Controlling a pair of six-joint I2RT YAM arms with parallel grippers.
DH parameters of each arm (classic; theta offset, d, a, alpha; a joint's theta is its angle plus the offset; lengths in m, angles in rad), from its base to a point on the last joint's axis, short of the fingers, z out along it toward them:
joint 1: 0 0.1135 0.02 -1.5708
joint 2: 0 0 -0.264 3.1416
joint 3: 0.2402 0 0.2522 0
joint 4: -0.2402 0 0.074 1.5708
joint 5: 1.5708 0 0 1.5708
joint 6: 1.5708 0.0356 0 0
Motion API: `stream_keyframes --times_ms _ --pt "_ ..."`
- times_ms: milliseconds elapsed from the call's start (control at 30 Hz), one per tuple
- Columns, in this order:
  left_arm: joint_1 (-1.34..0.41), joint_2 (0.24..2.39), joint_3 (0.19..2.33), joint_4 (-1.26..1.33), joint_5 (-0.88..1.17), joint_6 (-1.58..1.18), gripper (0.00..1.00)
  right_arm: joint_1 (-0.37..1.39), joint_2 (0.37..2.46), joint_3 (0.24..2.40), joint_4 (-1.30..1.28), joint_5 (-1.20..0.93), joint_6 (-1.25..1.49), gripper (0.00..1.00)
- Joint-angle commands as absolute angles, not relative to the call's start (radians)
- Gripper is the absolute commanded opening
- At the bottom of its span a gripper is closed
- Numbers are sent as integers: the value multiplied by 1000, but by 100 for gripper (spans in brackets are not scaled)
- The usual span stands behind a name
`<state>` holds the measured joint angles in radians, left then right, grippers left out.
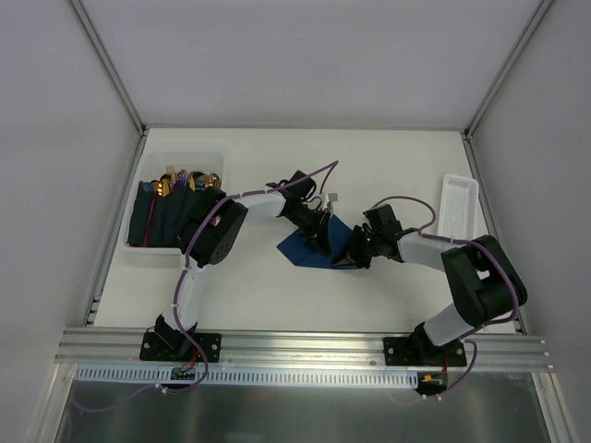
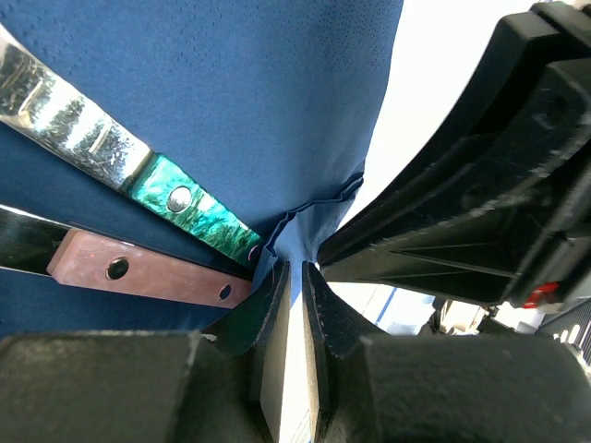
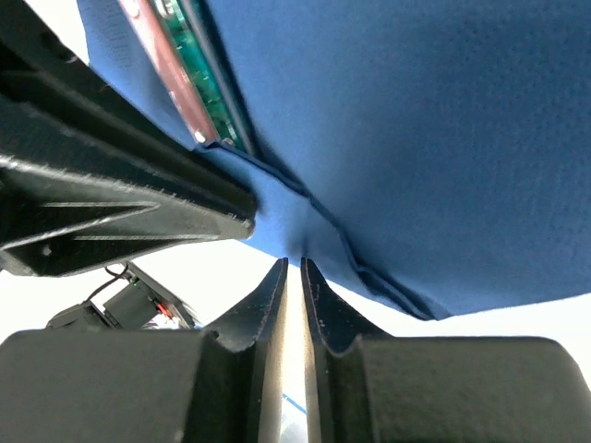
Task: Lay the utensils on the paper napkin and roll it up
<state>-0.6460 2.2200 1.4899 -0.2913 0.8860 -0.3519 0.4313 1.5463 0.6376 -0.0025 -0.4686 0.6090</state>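
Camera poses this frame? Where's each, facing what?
Top external: overhead, behind left arm and right arm, both in view, looking down on the table.
Left wrist: just over the napkin, facing utensil handles; left gripper at bottom.
Right wrist: facing the napkin's edge; right gripper at bottom.
Shared: both wrist views show the napkin and the other gripper.

Matt textured paper napkin [image 2: 231,101], glossy metal utensils [image 2: 83,138]

The white counter [image 1: 305,157] before me is carrying the paper napkin [image 1: 300,247] mid-surface, a clear bin [image 1: 152,257] sitting left, a white tray [image 1: 459,205] lying right.
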Motion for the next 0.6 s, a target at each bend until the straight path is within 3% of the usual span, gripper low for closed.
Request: stream_keyframes --times_ms 0,333,567 --pt "-632 2240 1499 -285 838 -339 11 439 1580 646 29 -471 617 12" --pt "-629 2240 1486 -287 841 -337 11 440 1566 635 12 -466 604 14" --pt "-627 2235 1485 -287 839 -336 11 430 1385 738 -194 -407 526 31"
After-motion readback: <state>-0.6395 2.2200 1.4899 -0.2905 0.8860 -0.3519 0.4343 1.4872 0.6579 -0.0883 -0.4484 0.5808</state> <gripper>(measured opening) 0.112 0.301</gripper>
